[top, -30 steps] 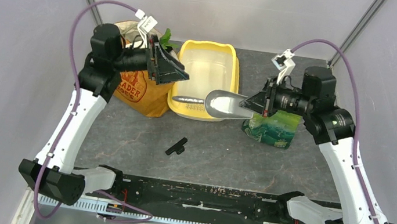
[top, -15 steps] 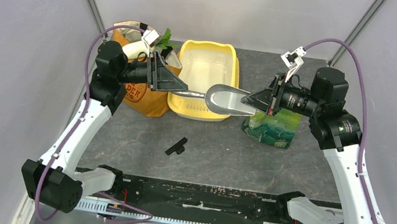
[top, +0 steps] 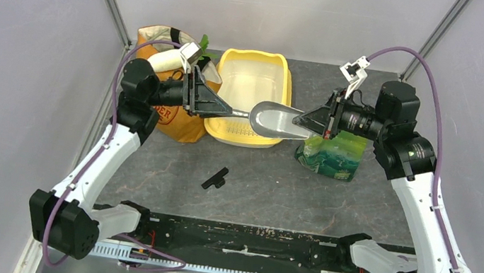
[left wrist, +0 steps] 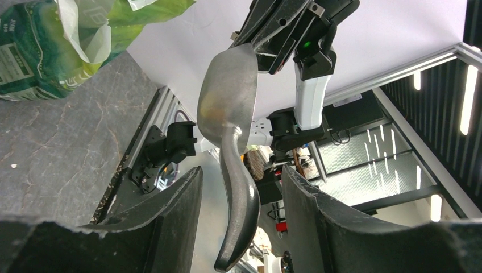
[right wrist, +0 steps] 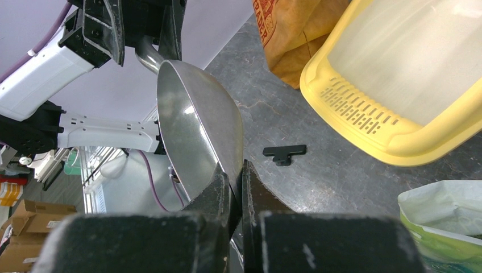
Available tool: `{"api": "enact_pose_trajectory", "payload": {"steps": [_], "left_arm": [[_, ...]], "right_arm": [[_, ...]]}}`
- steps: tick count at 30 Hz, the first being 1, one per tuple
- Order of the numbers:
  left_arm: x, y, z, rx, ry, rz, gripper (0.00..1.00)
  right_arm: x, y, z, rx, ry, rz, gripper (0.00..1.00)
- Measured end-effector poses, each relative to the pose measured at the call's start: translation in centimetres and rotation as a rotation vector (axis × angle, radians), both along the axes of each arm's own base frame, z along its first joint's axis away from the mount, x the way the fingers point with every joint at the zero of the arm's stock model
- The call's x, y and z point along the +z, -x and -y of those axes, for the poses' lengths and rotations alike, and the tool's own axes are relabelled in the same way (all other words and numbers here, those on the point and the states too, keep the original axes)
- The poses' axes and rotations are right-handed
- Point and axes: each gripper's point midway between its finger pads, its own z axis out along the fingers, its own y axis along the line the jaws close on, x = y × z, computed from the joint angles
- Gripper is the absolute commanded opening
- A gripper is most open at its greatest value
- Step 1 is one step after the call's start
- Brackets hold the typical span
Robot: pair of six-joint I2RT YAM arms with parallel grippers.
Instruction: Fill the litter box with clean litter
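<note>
**Top external:** fixed high at 6 o'clock, looking down toward 12 across the whole table (top: 275,184). **Wrist views:** close, facing each other from 9 and 3. All three share the scoop (top: 277,121).

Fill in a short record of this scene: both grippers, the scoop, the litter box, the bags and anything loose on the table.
left gripper: open, fingers either side of the scoop's handle
right gripper: shut on the bowl's rim
scoop: metal, held in the air between the arms, looks empty
litter box: yellow, pale basin looks bare
green bag: open-topped, under the right arm
orange bag: left of the box
black piece: loose on the table
</note>
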Motion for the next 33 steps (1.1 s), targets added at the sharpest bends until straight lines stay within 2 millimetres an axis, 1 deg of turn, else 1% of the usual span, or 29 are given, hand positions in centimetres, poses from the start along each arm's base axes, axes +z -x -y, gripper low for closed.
{"api": "enact_pose_trajectory", "payload": {"steps": [10, 19, 22, 25, 29, 31, 33], "left_arm": [[-0.3, 0.9, 0.8, -0.037, 0.006, -0.015, 0.54], [-0.7, 1.5, 1.5, -0.063, 0.004, -0.023, 0.47], [-0.7, 1.6, 1.5, -0.066, 0.004, -0.024, 0.46], [-0.7, 1.7, 1.6, -0.069, 0.004, -0.024, 0.50], [-0.7, 1.7, 1.6, -0.069, 0.004, -0.024, 0.50], [-0.7, 1.7, 1.6, -0.069, 0.004, -0.025, 0.48], [-0.7, 1.7, 1.6, -0.069, 0.003, -0.027, 0.43]], "right_arm": [[-0.5, -0.2, 0.1, -0.004, 0.010, -0.002, 0.00], [-0.7, 0.2, -0.1, 0.020, 0.006, -0.011, 0.00], [-0.6, 0.3, -0.1, 0.025, 0.004, -0.011, 0.00], [-0.6, 0.4, -0.2, 0.030, 0.003, -0.012, 0.00], [-0.7, 0.4, -0.2, 0.032, 0.005, -0.013, 0.00], [-0.8, 0.4, -0.2, 0.032, 0.006, -0.014, 0.00], [-0.9, 0.4, -0.2, 0.033, 0.007, -0.018, 0.00]]}}
